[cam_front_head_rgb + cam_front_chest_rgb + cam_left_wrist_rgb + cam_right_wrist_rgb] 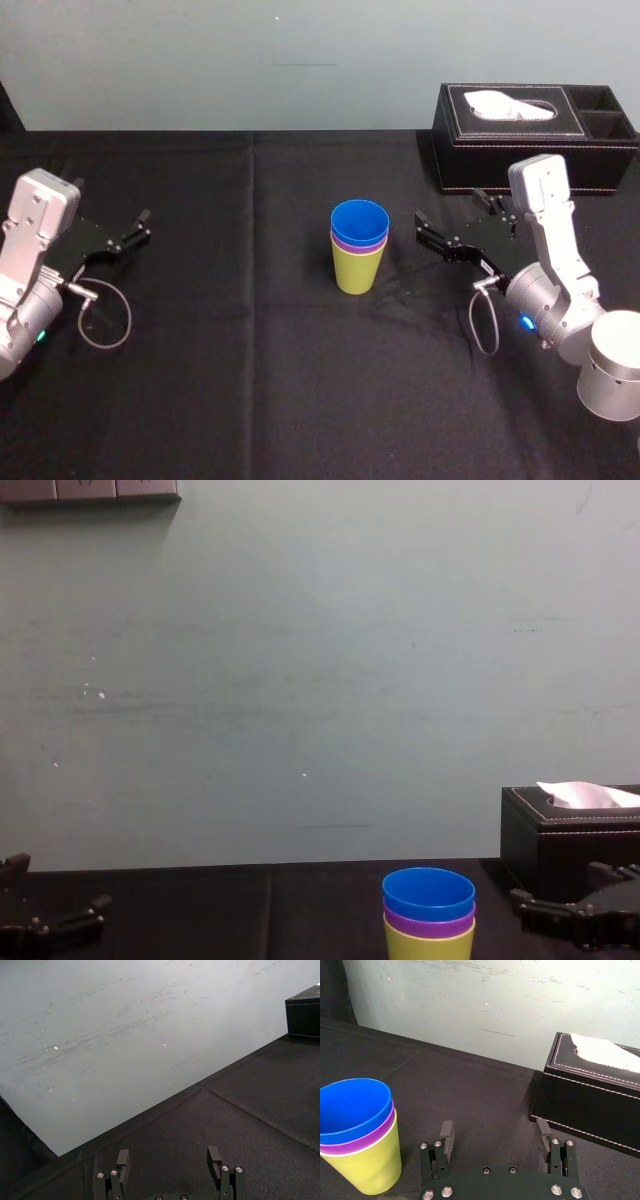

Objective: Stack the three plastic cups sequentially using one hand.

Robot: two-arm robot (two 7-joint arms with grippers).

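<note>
1. Nesting upright mid-surface: blue cup inside purple cup inside yellow-green cup.
2. Right end effector is near the yellow-green cup, fingers wide apart, empty, in front of the tissue box.
3. Left end effector is parked far left, fingers wide.

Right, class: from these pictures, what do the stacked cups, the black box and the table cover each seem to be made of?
Stacked cups: likely plastic, smooth with a soft sheen and thin, even rims.
Black box: looks like leather or an imitation, matte, with pale stitching along its edges.
Table cover: probably woven cloth, matte, with fold creases showing.
</note>
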